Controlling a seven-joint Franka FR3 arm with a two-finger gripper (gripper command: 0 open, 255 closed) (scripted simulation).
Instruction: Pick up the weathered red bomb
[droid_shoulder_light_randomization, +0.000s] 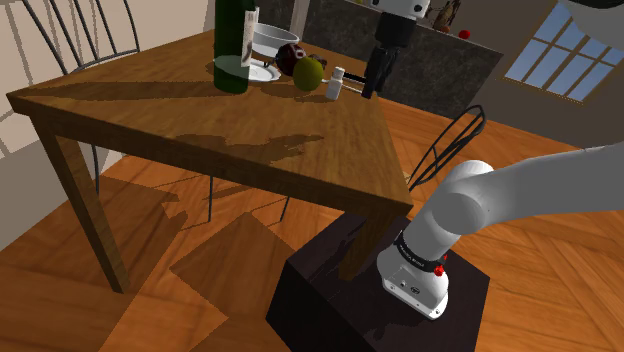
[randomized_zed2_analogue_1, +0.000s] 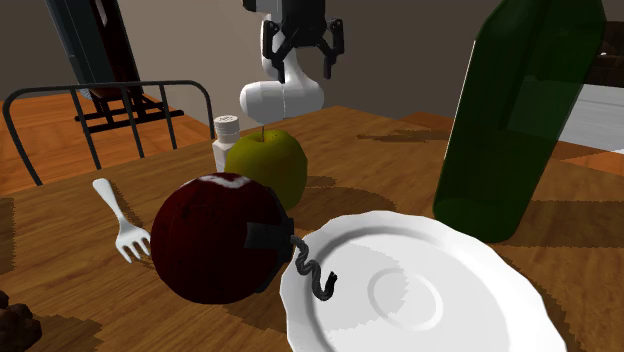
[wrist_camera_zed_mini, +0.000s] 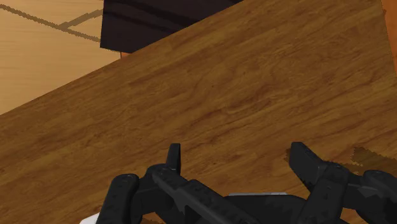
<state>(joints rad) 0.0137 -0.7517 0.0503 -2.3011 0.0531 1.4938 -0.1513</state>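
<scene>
Gripper (randomized_zed2_analogue_1: 303, 55) is hovering spread and empty above the desk (randomized_zed2_analogue_1: 395, 155); descending, it is risking knocking the apple (randomized_zed2_analogue_1: 268, 168) beside the dark red bomb (randomized_zed2_analogue_1: 212, 238).

We see a wooden table (droid_shoulder_light_randomization: 200, 120) with its things grouped near one far corner. A green bottle (randomized_zed2_analogue_1: 520, 110) stands upright beside a white plate (randomized_zed2_analogue_1: 430, 300). The dark red bomb (randomized_zed2_analogue_1: 215, 240) sits just beside the plate, its fuse curling over the rim. In the second exterior view, a green apple (randomized_zed2_analogue_1: 268, 165) sits behind the bomb, a small white shaker (randomized_zed2_analogue_1: 227, 140) stands behind the apple, and a white fork (randomized_zed2_analogue_1: 128, 238) lies flat beside the bomb.
</scene>
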